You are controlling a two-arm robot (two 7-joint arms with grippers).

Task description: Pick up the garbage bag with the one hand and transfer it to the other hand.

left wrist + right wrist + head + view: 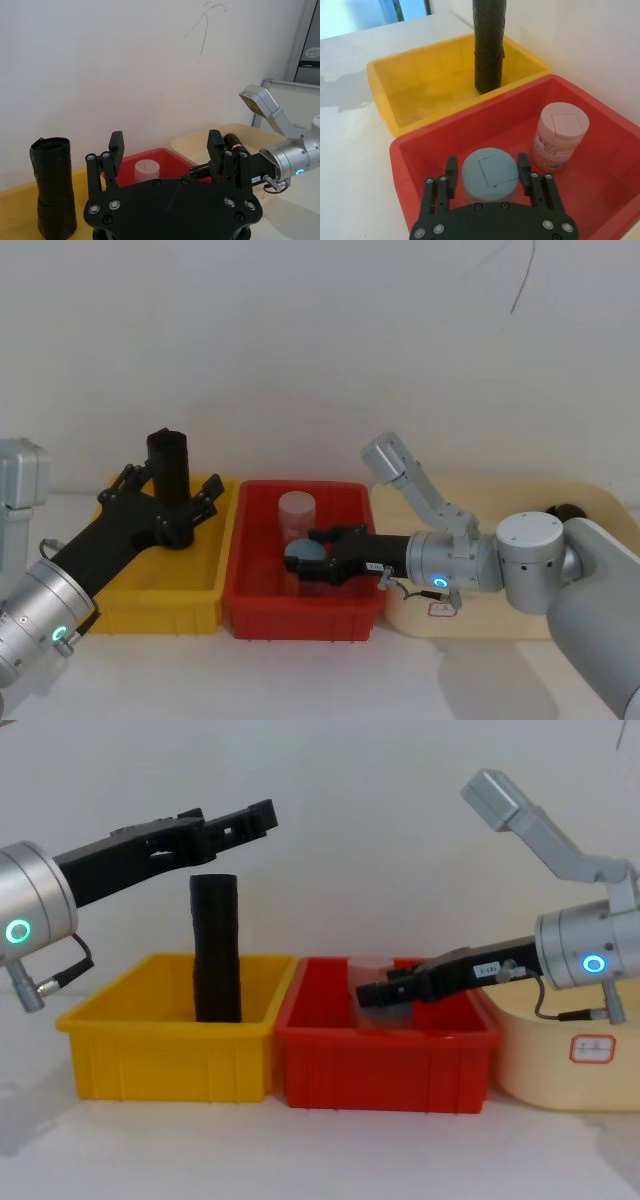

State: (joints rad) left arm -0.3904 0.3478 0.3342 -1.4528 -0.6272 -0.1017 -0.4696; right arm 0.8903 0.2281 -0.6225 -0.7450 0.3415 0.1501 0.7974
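Garbage bag (216, 948) upright in yellow bin (170, 1040), no label readable. Left pincer (240, 823) wide open, empty, at 12 o'clock above it. Right pincer (487, 172) straddling blue-grey jar (490, 174) in red bin (600, 150), grip uncertain.

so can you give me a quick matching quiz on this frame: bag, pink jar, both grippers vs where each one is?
1. garbage bag
2. pink jar
3. left gripper
4. right gripper

a. low in the red bin, at the blue-grey jar
b. upright in the yellow bin
c. open, in the air above the yellow bin
d. standing free in the red bin

Pairs: 1-b, 2-d, 3-c, 4-a
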